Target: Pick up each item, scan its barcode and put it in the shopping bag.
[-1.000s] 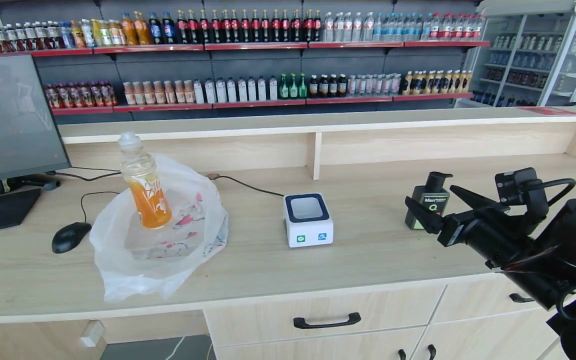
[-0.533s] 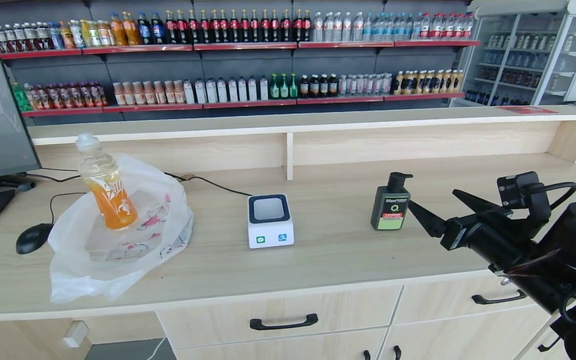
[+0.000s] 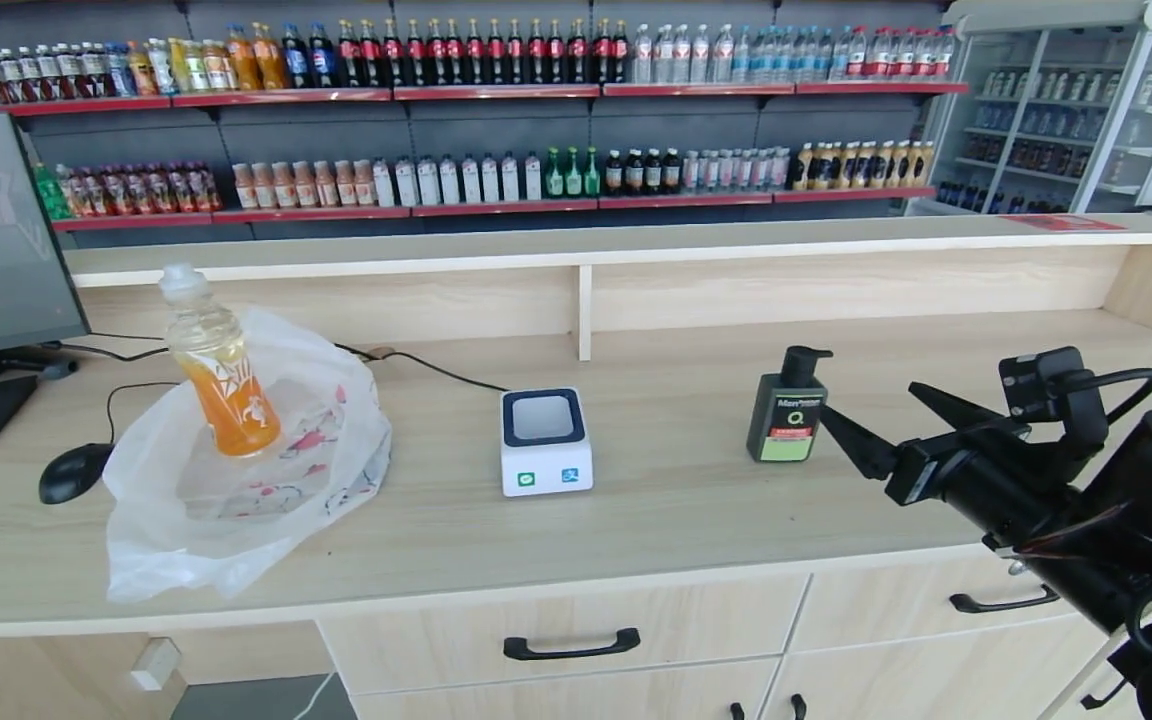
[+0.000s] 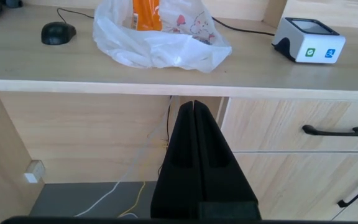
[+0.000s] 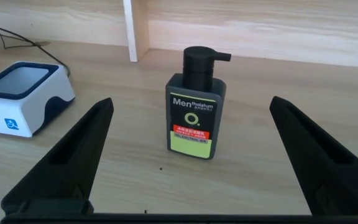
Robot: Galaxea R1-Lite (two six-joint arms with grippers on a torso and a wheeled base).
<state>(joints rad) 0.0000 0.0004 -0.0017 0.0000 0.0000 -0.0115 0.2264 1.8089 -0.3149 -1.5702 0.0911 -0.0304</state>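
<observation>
Standing upright on the counter (image 3: 656,520), right of centre in the head view, the dark pump bottle (image 3: 787,420) has its long axis vertical and sits just left of the right gripper (image 3: 868,398). That gripper's fingers are spread wide and hold nothing. The left gripper (image 4: 194,112), fingers pressed together, is held back from the counter edge, so the right arm is nearer. The printed green-and-red label (image 5: 192,127) faces the right gripper. The barcode is probably on the back. The scanner (image 3: 546,441) sits at centre and the shopping bag (image 3: 236,500) at lower left.

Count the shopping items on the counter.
2: the drink bottle stands in the shopping bag; the pump bottle stands right of the scanner. The bag's folds may hide more.
</observation>
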